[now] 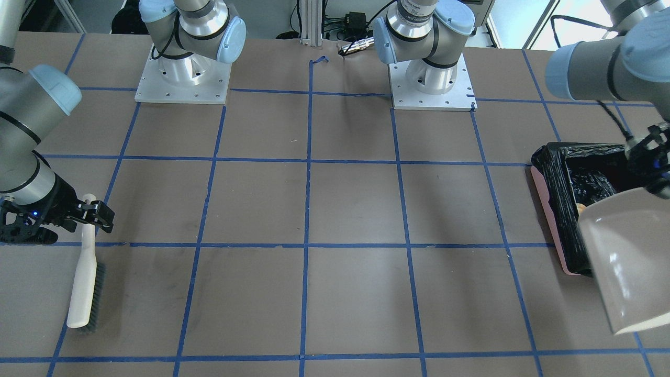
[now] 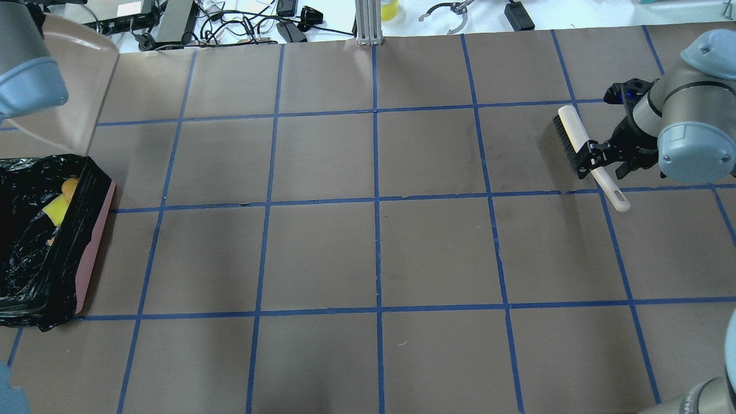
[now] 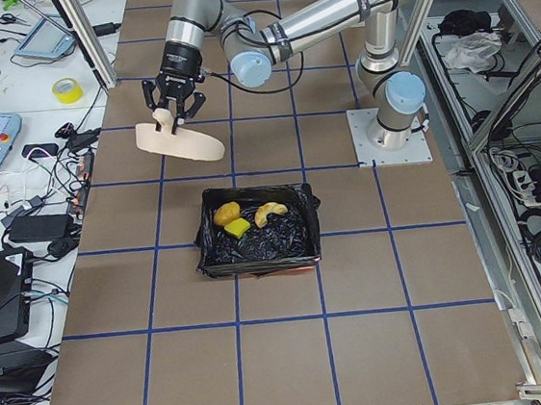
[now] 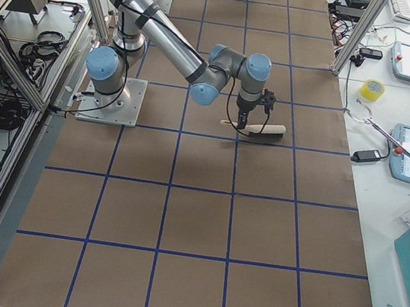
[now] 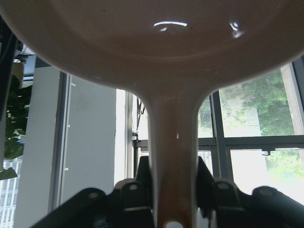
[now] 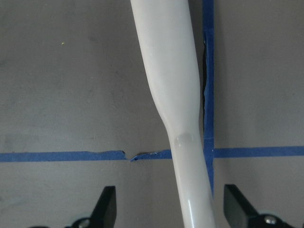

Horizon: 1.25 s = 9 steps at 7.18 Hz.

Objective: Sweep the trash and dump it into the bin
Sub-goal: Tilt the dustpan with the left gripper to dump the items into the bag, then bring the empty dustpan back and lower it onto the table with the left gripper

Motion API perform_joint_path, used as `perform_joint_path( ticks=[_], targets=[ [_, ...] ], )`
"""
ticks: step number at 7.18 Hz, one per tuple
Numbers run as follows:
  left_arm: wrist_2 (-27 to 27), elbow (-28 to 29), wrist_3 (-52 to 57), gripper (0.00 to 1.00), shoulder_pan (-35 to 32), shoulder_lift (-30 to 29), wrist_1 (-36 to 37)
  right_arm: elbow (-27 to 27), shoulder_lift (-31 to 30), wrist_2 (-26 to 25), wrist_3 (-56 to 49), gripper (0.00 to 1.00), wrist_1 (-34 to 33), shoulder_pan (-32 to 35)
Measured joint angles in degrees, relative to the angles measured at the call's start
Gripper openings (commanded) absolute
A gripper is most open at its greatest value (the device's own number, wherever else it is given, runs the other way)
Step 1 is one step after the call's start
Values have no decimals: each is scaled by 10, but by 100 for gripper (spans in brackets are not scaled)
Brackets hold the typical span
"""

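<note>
Dustpan (image 1: 628,251) aloft, trash (image 3: 238,227) inside bin (image 2: 93,253)

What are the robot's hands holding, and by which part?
The left gripper holds the dustpan by its handle. The right gripper is open around the brush handle, holding nothing.

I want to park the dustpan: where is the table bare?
The middle of the table, between the bin and the brush, is bare. Crowded only at the ends: dustpan held aloft near the bin, right gripper around the brush handle.
</note>
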Motion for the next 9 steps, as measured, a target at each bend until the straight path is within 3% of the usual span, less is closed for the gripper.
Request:
perform_joint_path(
  ticks=[2,4,5,7,9],
  targets=[
    [-158,-4,-110,0,-25,-14,-13,-3,1,0,-1,82,1,0],
    [-314,-3,-183,0,-28,-50,-110,1,2,-1,-3,83,5,0],
    [-361,1,-190,0,-28,-81,-146,4,2,-2,0,83,7,0],
    [-401,29,-172,0,-28,-143,-206,15,2,-2,4,85,8,0],
    [-403,65,-167,0,-28,-182,-265,20,0,0,14,88,7,0]
  ],
)
